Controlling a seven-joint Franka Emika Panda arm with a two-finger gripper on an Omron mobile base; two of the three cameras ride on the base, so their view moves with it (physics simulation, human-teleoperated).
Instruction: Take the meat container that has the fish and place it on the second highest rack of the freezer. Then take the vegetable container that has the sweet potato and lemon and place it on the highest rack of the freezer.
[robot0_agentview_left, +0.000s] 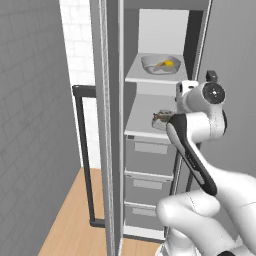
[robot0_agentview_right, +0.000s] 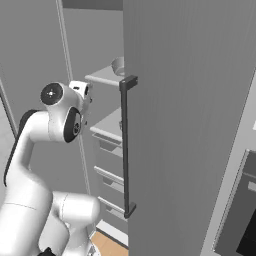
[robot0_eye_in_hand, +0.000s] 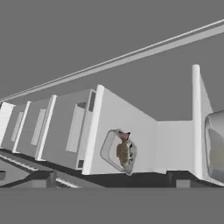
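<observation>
The tool (robot0_eye_in_hand: 113, 177) stood with its jaws spread wide and nothing between them, pulled back from the freezer (robot0_agentview_left: 150, 165). Ahead of its tips lay the fish (robot0_eye_in_hand: 123, 152) in its tray (robot0_eye_in_hand: 108, 151) on the second highest rack (robot0_agentview_left: 142, 115). Above, on the highest rack (robot0_agentview_left: 137, 75), a bowl (robot0_agentview_left: 161, 65) held the lemon (robot0_agentview_left: 169, 63) and probably the sweet potato.

The arm (robot0_agentview_left: 200, 165) consists of glossy white rounded link shells with dark grey to black joint bands. A round dark end cap with a pale centre closes one joint housing (robot0_agentview_left: 214, 92). A black curved stripe runs along one link.
</observation>
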